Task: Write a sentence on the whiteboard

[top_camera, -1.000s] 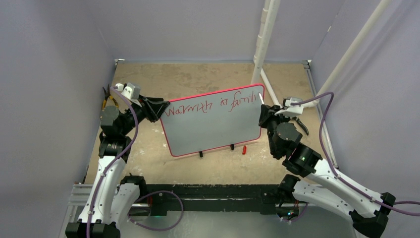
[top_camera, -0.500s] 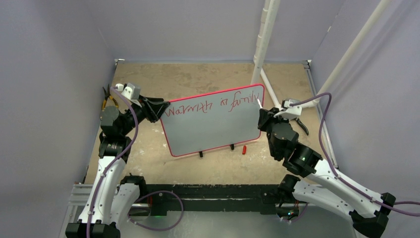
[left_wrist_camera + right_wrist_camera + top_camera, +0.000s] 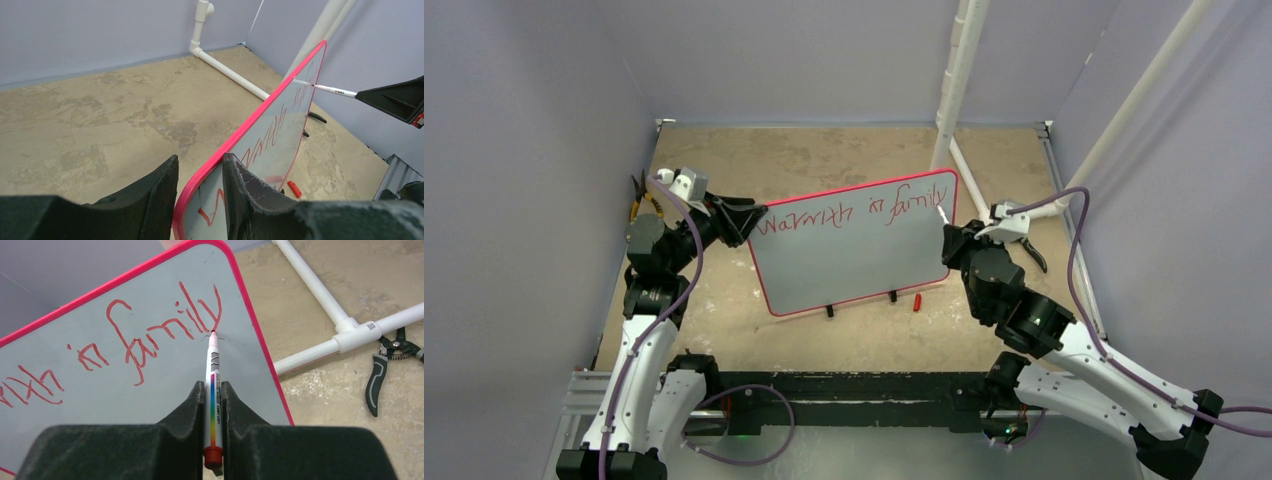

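the right gripper (image 3: 213,390) clenches a marker (image 3: 212,367), its tip touching the whiteboard (image 3: 854,265) straight ahead of the fingers, at the end of the sentence (image 3: 150,335). the left gripper (image 3: 200,162) grasps the whiteboard's red rim, with the board stretching away ahead of it.

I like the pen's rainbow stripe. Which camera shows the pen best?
The right wrist view. The pen lies up close in the right pincer, rainbow stripe clear, tip on the whiteboard. The left wrist view shows it far off, a thin white stick. The top view shows just a tiny white sliver.
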Robot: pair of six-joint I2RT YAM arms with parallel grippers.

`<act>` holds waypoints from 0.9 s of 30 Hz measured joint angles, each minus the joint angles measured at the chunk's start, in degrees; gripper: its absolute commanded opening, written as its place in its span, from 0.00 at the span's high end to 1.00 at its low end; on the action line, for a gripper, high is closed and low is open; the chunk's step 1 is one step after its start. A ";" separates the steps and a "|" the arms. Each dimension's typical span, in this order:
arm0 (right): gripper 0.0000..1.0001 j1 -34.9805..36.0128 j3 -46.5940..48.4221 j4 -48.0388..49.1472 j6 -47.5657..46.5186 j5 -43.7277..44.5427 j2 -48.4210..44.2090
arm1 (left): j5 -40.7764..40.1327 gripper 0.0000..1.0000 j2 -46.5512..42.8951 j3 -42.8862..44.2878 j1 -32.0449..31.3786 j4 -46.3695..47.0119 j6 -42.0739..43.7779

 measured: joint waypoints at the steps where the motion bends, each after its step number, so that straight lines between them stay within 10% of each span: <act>1: 1.00 0.00 0.00 -0.17 0.15 -0.33 0.07 | 0.02 0.64 -0.02 0.00 0.00 0.00 -0.02; 18: 1.00 0.00 0.66 -3.41 1.09 -5.35 -0.76 | 0.39 0.64 -0.17 -0.07 0.00 -0.11 -0.02; 27: 1.00 2.14 0.22 10.21 -7.58 -28.09 -0.72 | 0.39 0.64 -0.17 -0.07 0.00 -0.13 0.00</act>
